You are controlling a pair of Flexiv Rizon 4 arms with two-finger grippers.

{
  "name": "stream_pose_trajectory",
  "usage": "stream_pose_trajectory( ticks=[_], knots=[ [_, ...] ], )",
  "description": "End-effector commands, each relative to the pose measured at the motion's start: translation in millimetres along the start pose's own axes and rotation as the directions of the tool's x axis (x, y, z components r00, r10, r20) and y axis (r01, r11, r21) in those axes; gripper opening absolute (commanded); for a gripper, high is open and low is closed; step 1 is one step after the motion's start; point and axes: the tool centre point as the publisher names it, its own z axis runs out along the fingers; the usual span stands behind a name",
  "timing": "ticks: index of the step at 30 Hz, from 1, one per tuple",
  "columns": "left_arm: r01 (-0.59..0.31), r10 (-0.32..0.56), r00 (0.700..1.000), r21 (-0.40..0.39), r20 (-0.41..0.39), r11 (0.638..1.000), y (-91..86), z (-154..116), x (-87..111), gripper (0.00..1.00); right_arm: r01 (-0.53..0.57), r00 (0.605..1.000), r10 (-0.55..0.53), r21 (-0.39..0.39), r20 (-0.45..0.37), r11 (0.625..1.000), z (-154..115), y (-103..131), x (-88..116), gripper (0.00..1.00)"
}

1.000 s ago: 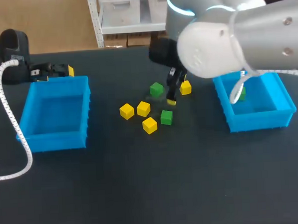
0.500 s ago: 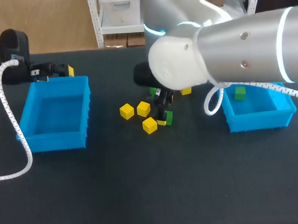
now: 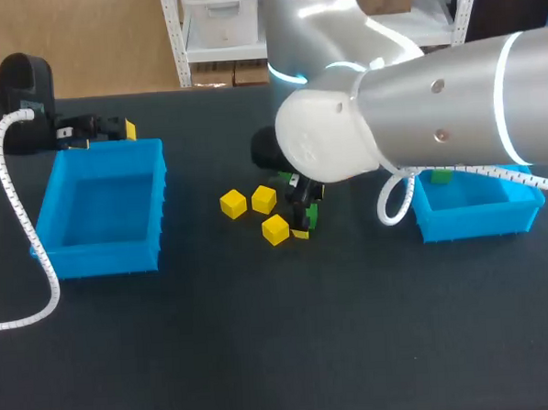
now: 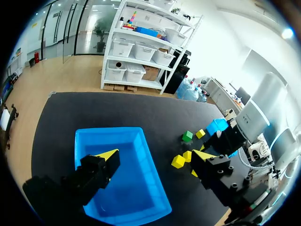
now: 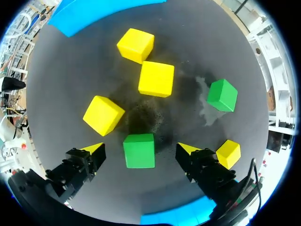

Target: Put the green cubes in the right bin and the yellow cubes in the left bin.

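Green next: swung over from the far cubes to straddle a green cube on the counter, right jaws wide open, gripping nothing. Ready to close, then carry to right bin. Left jaws open, empty, above left bin.

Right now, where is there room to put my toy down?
The table is bare along its front, before the left bin and the right bin. So is the gap between the left bin and the yellow cubes. The middle is crowded: the right gripper straddles a green cube among them.
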Motion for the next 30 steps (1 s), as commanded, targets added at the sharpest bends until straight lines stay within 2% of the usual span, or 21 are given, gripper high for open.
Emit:
stream_pose_trajectory(
  ticks=[1, 10, 17, 25, 30],
  knots=[
    [-0.003, 0.003, 1.000, 0.015, 0.007, 1.000, 3.3, -0.5, 1.6, 1.00, -0.031, 0.999, 0.031, 0.031, 0.010, 0.999, 5.5, 1.7, 0.5, 0.00],
    [-0.003, 0.003, 1.000, 0.015, 0.007, 1.000, 3.3, -0.5, 1.6, 1.00, -0.081, 0.997, 0.080, 0.094, 0.019, 0.992, -3.6, -12.1, 3.9, 0.00],
    [-0.003, 0.003, 1.000, 0.015, 0.007, 1.000, 3.3, -0.5, 1.6, 1.00, -0.143, 0.989, 0.137, 0.123, 0.054, 0.982, -27.9, -31.7, 12.0, 0.00],
    [-0.003, 0.003, 1.000, 0.015, 0.007, 1.000, 3.3, -0.5, 1.6, 1.00, -0.237, 0.969, 0.221, 0.158, 0.114, 0.959, -62.2, -56.7, 29.4, 0.00],
    [-0.003, 0.003, 1.000, 0.015, 0.007, 1.000, 3.3, -0.5, 1.6, 1.00, -0.334, 0.939, 0.311, 0.165, 0.147, 0.928, -75.6, -75.0, 46.8, 0.00]
  ],
)
